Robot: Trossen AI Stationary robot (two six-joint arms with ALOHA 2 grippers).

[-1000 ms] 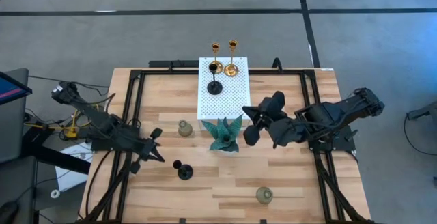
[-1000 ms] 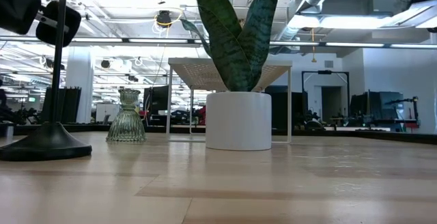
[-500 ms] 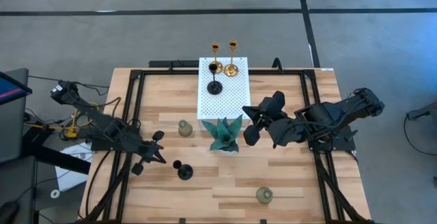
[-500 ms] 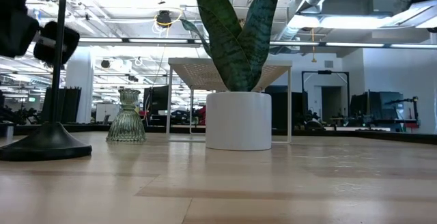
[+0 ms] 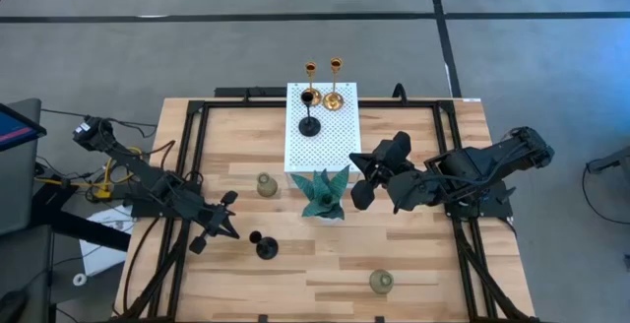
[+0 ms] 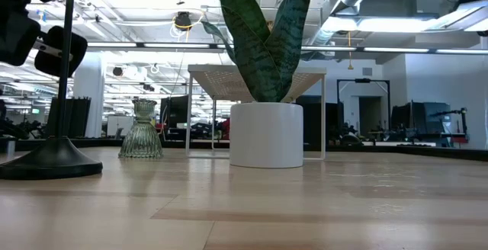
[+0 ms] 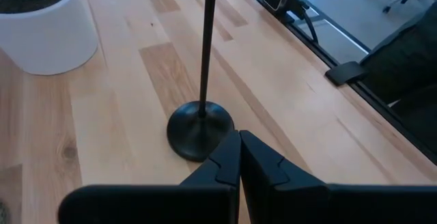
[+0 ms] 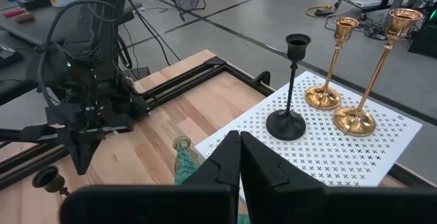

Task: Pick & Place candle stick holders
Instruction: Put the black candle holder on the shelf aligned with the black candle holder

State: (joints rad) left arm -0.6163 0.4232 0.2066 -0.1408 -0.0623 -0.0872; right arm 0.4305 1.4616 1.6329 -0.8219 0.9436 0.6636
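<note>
A black candle stick holder [image 5: 264, 246] stands upright on its round base [image 7: 200, 130] on the wood table, near the left. My left gripper [image 5: 230, 227] is shut and hangs above the table just left of its stem [image 7: 207, 39], touching nothing. My right gripper [image 5: 359, 175] is shut and held high right of centre, with nothing in it. Two gold holders [image 8: 355, 74] and a second black one [image 8: 289, 91] stand on a white perforated stand [image 5: 323, 136] at the far side. One grey-green glassy holder [image 5: 266, 185] stands left of centre, another [image 5: 381, 282] near the front edge.
A spiky green plant in a white pot [image 6: 266, 134] stands mid-table, between the two arms and just in front of the white stand. Black frame rails [image 5: 187, 165] run along the table's left and right sides. Bare wood lies between the near black holder and the front grey-green one.
My left gripper has sunk a little beside the stem of the near black holder, still shut. The holders and the right arm have kept still.
</note>
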